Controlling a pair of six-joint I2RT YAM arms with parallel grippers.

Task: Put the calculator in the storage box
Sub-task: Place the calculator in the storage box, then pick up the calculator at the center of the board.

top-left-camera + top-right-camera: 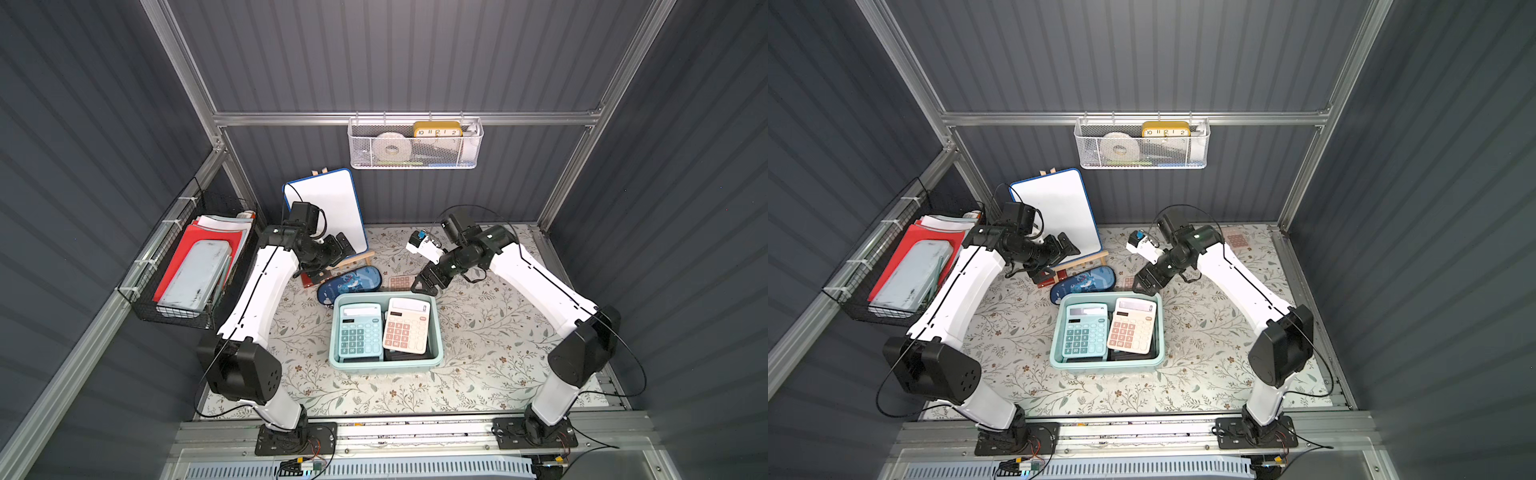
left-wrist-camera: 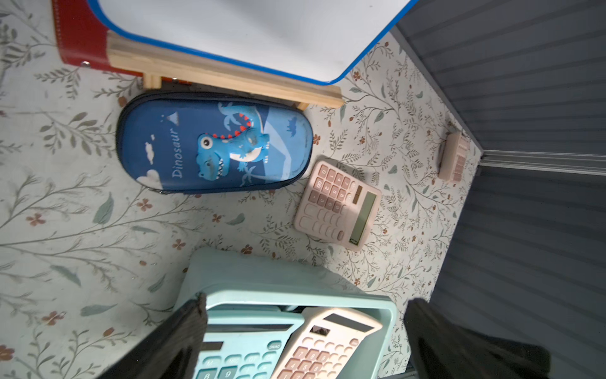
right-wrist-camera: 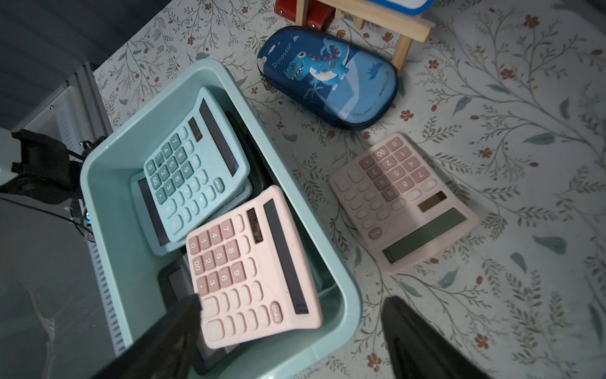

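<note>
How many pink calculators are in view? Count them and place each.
3. First pink calculator lies in the storage box; second on the table just behind it; third at the table's far edge. Others may hide under the box's top layer.

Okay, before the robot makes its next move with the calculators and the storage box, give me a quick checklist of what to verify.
1. Right gripper open and empty: ok.
2. Pink calculator inside the storage box: ok, lying tilted on the ones beneath it.
3. All calculators boxed: not ok. A second pink calculator lies on the table behind the box.
4. That calculator free of the dinosaur pencil case: ok, they lie apart.
5. Left gripper open and away from the box: ok.
</note>
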